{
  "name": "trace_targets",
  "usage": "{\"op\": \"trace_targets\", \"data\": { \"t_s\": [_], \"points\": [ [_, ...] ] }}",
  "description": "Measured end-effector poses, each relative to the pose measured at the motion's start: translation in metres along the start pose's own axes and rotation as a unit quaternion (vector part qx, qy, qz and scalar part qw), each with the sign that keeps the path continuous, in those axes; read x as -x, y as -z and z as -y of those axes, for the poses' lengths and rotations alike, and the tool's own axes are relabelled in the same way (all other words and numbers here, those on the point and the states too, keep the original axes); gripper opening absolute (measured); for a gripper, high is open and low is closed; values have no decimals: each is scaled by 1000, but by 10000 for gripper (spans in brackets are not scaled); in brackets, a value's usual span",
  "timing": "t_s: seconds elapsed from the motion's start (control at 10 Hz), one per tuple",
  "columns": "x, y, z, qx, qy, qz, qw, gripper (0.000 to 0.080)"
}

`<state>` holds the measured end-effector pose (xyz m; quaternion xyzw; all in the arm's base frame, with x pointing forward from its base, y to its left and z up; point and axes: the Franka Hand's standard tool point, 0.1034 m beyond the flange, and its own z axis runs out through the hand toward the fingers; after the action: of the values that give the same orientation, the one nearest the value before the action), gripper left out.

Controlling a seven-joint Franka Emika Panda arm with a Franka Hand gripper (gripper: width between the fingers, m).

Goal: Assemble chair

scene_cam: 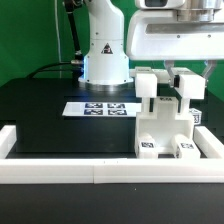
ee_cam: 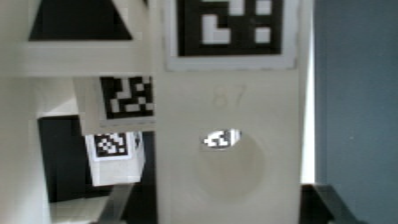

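The chair (scene_cam: 160,120) is a partly joined cluster of white blocky pieces with black-and-white tags, standing on the black table at the exterior view's right. My gripper (scene_cam: 187,78) reaches down onto its upper part from above and is shut on a level white chair piece (scene_cam: 188,97). In the wrist view this piece (ee_cam: 222,120) fills the middle, with a tag (ee_cam: 231,30) on its far end and a small hole (ee_cam: 219,138) in its face. My dark fingers (ee_cam: 150,205) press against both its sides. More tagged chair parts (ee_cam: 121,98) show beside it.
The marker board (scene_cam: 100,108) lies flat on the black table in front of the robot base (scene_cam: 103,55). A long white border rail (scene_cam: 100,172) runs along the table's front and turns up both sides, close to the chair's foot.
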<state>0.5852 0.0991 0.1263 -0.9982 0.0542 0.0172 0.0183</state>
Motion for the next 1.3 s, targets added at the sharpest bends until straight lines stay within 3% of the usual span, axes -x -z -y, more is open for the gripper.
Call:
{"op": "trace_targets", "data": {
  "t_s": [1.3],
  "points": [
    [2, -1, 2, 0, -6, -8, 1000, 288]
  ]
}}
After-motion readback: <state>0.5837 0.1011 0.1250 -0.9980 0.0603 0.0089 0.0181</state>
